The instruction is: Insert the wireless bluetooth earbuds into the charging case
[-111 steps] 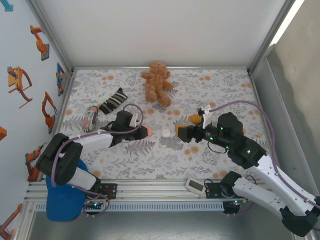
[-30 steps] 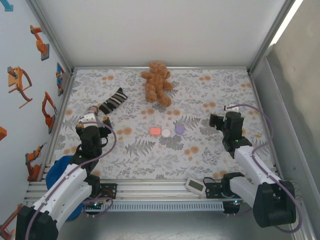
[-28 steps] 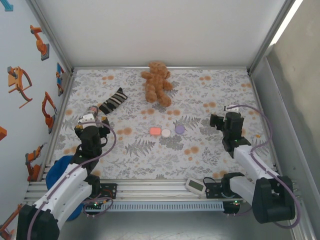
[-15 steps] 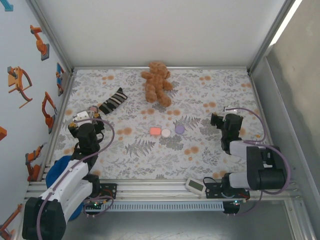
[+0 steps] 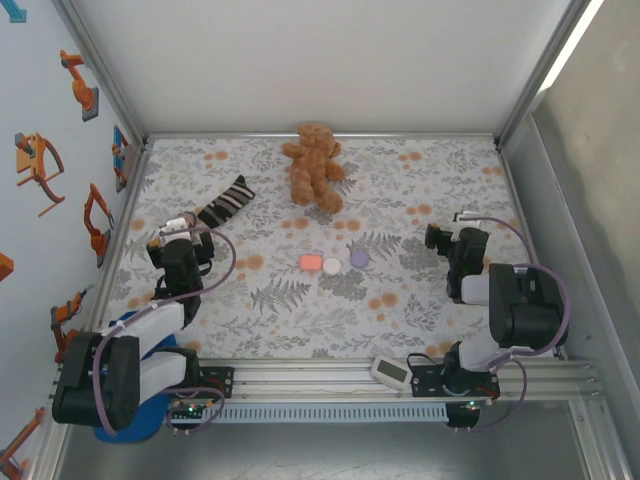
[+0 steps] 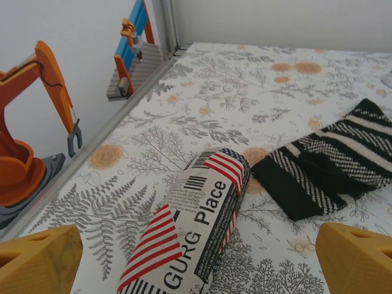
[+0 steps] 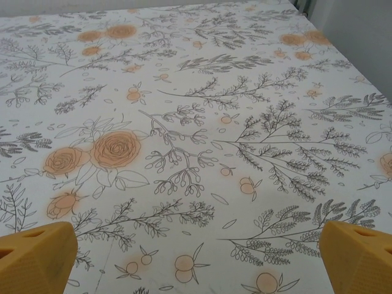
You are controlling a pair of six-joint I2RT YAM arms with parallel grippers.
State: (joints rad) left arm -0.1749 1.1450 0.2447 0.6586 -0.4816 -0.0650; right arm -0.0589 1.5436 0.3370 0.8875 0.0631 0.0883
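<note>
Both my jaws are spread wide, holding nothing.
My left gripper (image 6: 196, 263) faces a flag-printed can (image 6: 199, 229) beside a striped sock (image 6: 331, 165). My right gripper (image 7: 196, 257) faces the floral mat (image 7: 184, 110). The salmon-pink earbud (image 5: 311, 262), white earbud (image 5: 332, 265) and lilac earbud (image 5: 359, 258) lie in a row mid-mat, between my arms.

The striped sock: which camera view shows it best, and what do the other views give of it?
Left wrist: the striped sock lies close, its black-and-white bands sharp. The top external view gives the whole sock, but small, left of the teddy bear.
</note>
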